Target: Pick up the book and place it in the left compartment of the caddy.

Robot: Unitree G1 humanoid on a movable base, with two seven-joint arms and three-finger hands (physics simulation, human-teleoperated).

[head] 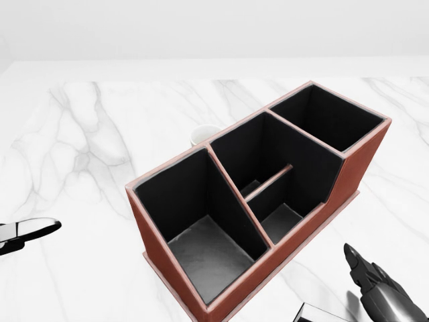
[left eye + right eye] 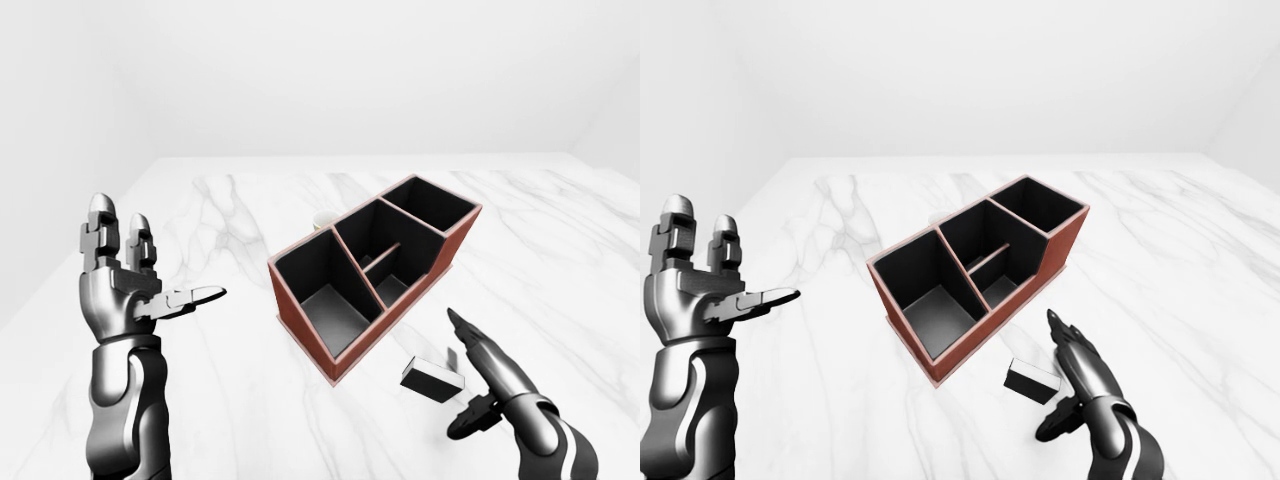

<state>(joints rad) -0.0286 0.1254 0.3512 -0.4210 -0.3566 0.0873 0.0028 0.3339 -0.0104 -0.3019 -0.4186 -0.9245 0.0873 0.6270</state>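
Beside the caddy [image 2: 372,272], just off its near long wall toward the bottom right of the left-eye view, the book [image 2: 432,379] lies flat on the marble table [image 2: 240,400], close to the wall but apart from it. The caddy is the landmark for the rest: its left compartment [image 2: 325,295], the big one at the end nearest the left hand, stands empty, and a small white cup [image 2: 325,218] peeks out behind the far wall.

Likely trouble: the book is thin and flat on a slick top, so fingers coming down from the side could push it under or against the caddy wall instead of getting beneath it. A tilted carry could also catch the rim of the compartment.

The right hand [image 2: 493,380] hovers just right of the book, fingers spread and extended, holding nothing. I cannot tell if a fingertip touches the cover. The left hand [image 2: 125,290], well left of the caddy, is raised, open and empty
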